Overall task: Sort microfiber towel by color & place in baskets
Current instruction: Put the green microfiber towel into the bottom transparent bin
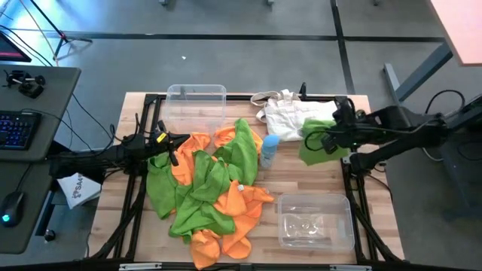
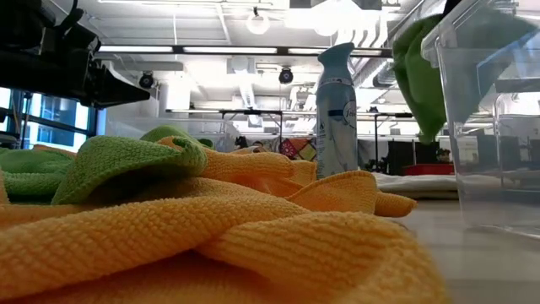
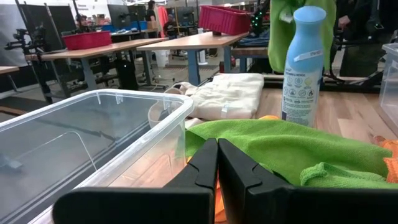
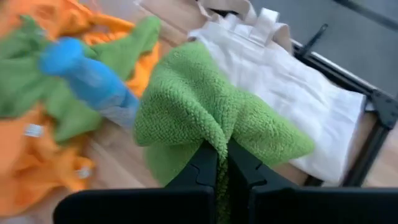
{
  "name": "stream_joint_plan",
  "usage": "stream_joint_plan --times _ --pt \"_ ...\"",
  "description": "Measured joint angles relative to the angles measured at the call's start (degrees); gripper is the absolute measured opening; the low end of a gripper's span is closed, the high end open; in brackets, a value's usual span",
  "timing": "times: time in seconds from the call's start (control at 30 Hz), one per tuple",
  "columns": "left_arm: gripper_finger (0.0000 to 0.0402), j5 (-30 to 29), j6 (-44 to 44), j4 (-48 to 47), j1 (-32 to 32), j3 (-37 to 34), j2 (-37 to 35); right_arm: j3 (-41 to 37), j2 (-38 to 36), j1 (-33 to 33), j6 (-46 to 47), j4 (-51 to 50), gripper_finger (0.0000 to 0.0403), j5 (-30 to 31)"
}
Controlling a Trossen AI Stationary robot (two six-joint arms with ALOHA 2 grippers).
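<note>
Wooden tabletop (image 1: 316, 184) carries a heap of orange and green microfiber towels (image 1: 215, 188); the left gripper (image 1: 167, 143) hovers above it — fingers closed, empty. Right gripper (image 1: 329, 141) pinches one green fuzzy microfiber towel (image 4: 205, 109) above the white cloth tote bag (image 1: 290, 113).

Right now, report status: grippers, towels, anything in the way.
Right gripper shut on a green towel, lifted over the white bag. Left gripper shut, empty, beside the far bin. Towel pile unsorted. Blue bottle stands between.

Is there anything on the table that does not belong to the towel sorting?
Yes. A light-blue spray bottle stands upright at the right edge of the orange and green towel pile, and a white tote bag lies at the table's far edge. Neither is a towel or basket.
</note>
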Motion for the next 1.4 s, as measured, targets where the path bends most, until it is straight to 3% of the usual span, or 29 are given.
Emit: stream_joint_plan --times 0.4,0.67,1.0,1.2,1.3,1.4 --pt "0.0 -0.1 0.0 0.0 0.0 0.0 0.0 22.2 15.1 18.6 1.5 0.4 0.0 1.9" --pt "0.0 -0.1 0.1 -0.1 0.0 0.0 0.0 31.1 25.2 30.7 8.3 0.4 0.0 -0.1" --pt "0.0 -0.1 0.0 -0.1 0.0 0.0 0.0 31.5 31.2 41.5 26.5 0.4 0.0 -5.8" --pt "0.0 -0.1 0.0 -0.1 0.0 0.0 0.0 31.4 33.6 42.2 28.5 0.4 0.0 -8.3" --pt "0.0 -0.1 0.0 -0.1 0.0 0.0 0.0 28.1 33.2 41.9 28.9 0.4 0.0 -10.1" --pt "0.0 -0.1 -0.1 -0.1 0.0 0.0 0.0 20.1 31.5 41.7 31.1 0.4 0.0 -16.0"
